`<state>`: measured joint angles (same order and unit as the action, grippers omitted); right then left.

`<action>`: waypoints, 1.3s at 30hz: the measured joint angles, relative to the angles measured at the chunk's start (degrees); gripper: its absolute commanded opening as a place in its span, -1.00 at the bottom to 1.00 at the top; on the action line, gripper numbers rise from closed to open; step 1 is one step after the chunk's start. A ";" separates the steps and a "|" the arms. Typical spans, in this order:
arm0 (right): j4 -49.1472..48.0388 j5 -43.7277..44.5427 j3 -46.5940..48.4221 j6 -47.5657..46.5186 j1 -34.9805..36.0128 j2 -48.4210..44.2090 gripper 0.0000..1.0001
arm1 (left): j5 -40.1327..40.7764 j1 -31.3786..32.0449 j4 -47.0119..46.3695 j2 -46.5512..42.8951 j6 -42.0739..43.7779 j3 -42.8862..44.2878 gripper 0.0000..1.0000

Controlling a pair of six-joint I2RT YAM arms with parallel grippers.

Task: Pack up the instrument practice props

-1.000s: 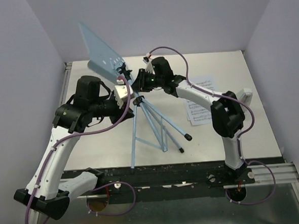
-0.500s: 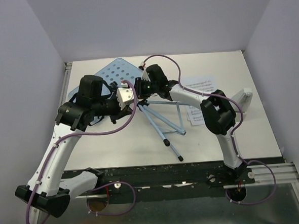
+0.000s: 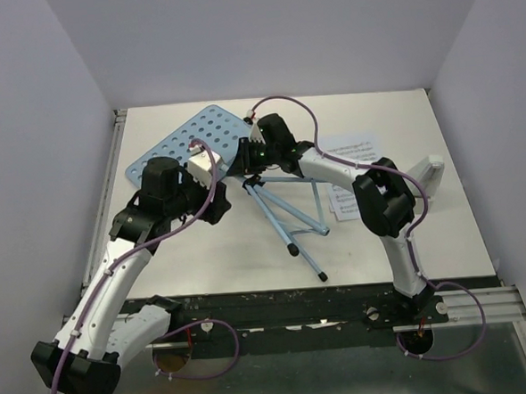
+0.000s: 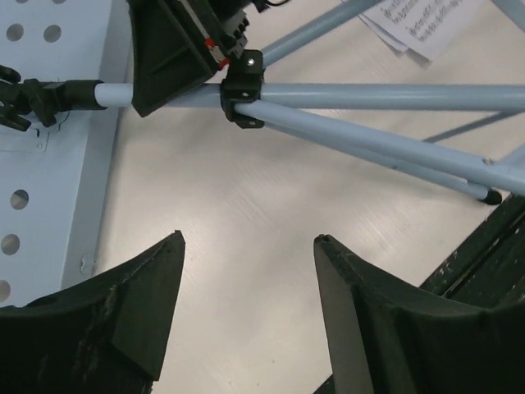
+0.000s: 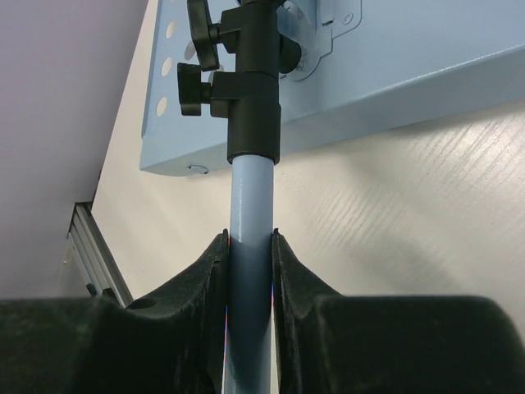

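Music stand [image 4: 369, 96] lying flat, perforated blue tray [image 3: 175, 149]; right claw [image 5: 248, 240] clenched on pole [image 5: 250, 185]; left claw [image 4: 246, 242] released.

We can't read a single word, number or brand here. The only print we're seeing is on the sheets [image 3: 360, 145], lying on the worktop [image 3: 426, 241] right of the stand [image 3: 188, 143]. From above it's dark rows of music lines, too small to make out. The left wrist view catches their corner, and the print there is blurred and unreadable too.
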<state>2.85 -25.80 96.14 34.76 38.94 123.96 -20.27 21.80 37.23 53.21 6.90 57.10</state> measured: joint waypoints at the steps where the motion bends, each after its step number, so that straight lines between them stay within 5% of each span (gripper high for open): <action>1: -0.02 0.00 -0.11 -0.59 -0.02 0.00 -0.99 | 0.07 -0.50 -1.92 0.46 -2.32 -0.76 0.54; 11: -1.38 -0.61 -3.87 -4.85 -0.04 -1.84 -0.99 | -2.97 -11.15 -19.43 13.05 -26.71 -1.66 0.55; 20: -0.52 -0.81 -4.72 -8.20 -0.04 -2.91 -0.99 | -4.15 -12.00 -30.69 23.98 -43.30 -3.30 0.53; 34: 0.02 -0.90 -5.49 -9.35 0.02 -3.67 -0.99 | -1.01 -12.39 -37.40 34.62 -52.83 -4.85 0.40; 39: -0.09 -0.87 -5.75 -9.33 0.17 -3.69 -0.99 | 1.22 -12.31 -40.17 37.83 -53.33 -4.96 0.11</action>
<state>2.76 -26.68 90.39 25.43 39.11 120.27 -19.05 9.50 -2.94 91.05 -46.44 52.14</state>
